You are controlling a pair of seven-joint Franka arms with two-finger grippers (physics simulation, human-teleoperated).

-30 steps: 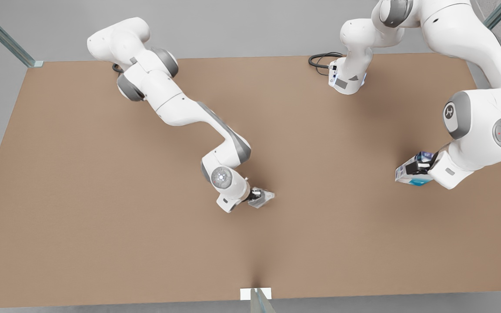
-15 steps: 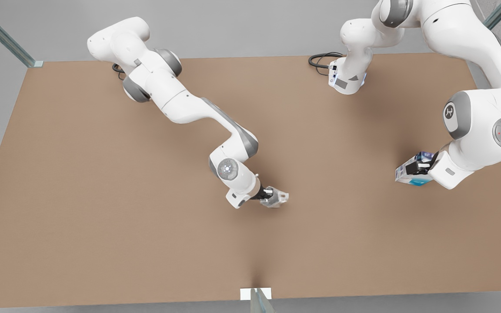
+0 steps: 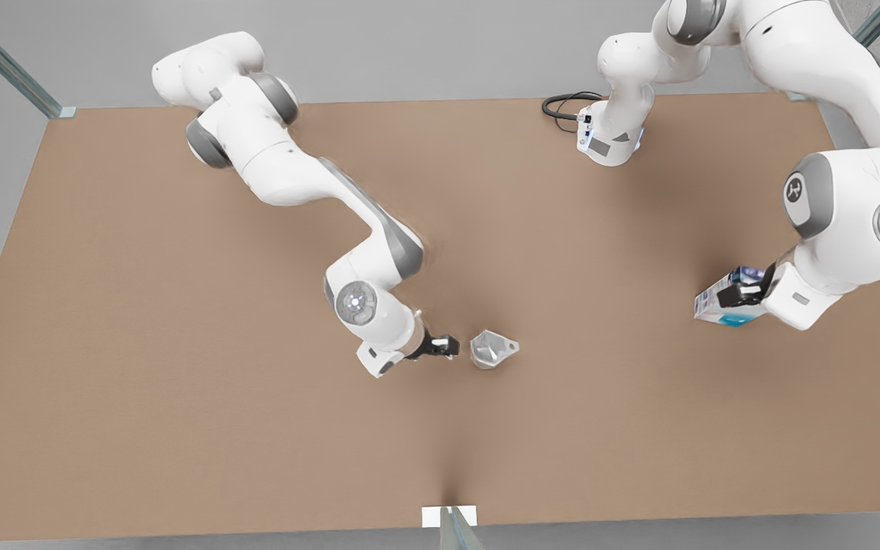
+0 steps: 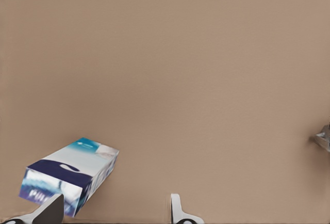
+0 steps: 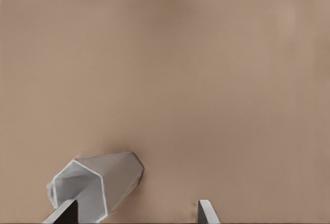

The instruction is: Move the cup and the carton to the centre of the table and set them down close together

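Since half a second ago the right gripper [image 3: 448, 346] has let go of the cup [image 3: 492, 348] and backed off; the cup now stands free just beyond its fingertips, toward the front view's right, near the middle of the table [image 3: 180, 428]. In the right wrist view the cup [image 5: 98, 185] lies close ahead of the spread fingers [image 5: 205, 209], which hold nothing. The other arm has barely shifted.

The left gripper [image 3: 745, 293] is at the carton [image 3: 723, 307], well off toward the front view's right edge. In the left wrist view the carton [image 4: 69, 177] sits by one finger [image 4: 49, 208] with the other finger well apart from it, so the jaws look wide and not pressed on the box; I judge it not yet gripped.

Handling, as a guess: the carton is probably light, thin-walled and easy to dent, so take it across its narrow sides near mid-length with modest force. The cup looks rigid and faceted, likely slick; its small handle points away from the right gripper.

Print on the carton is dark blue and teal with white marks; no word can be read.
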